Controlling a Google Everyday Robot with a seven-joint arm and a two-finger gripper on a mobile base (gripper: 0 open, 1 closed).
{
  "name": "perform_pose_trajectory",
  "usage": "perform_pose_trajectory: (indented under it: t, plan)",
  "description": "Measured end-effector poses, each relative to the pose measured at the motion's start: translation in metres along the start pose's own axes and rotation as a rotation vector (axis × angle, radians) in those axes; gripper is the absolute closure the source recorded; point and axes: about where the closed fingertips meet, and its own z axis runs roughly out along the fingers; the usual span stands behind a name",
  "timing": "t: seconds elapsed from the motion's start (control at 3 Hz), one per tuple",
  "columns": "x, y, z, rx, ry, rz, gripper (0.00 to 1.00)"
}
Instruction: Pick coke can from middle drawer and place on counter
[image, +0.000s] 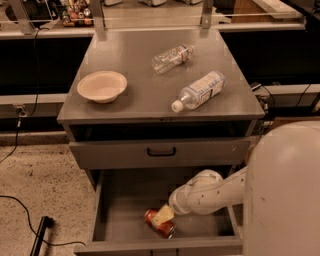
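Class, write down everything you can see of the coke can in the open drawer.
The coke can is small, red and metallic-looking, with a slight shine. It lies on its side, angled diagonally, on the floor of the open middle drawer, near the front wall. The end effector sits over its upper side, partly hiding it.

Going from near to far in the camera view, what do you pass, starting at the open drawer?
coke can in the middle drawer, with the gripper at it → handled drawer front → labelled bottle on the counter → crumpled bottle
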Motion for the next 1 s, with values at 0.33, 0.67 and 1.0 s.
perform_pose_trajectory:
  t: [0.33, 0.67, 1.0]
  plan:
    - [0.002, 0.001, 0.003, -0.005, 0.004, 0.001, 0.00]
    - [0.000, 0.004, 0.009, -0.006, 0.029, -0.021, 0.00]
    - [-0.005, 0.003, 0.016, 0.009, 0.064, -0.062, 0.00]
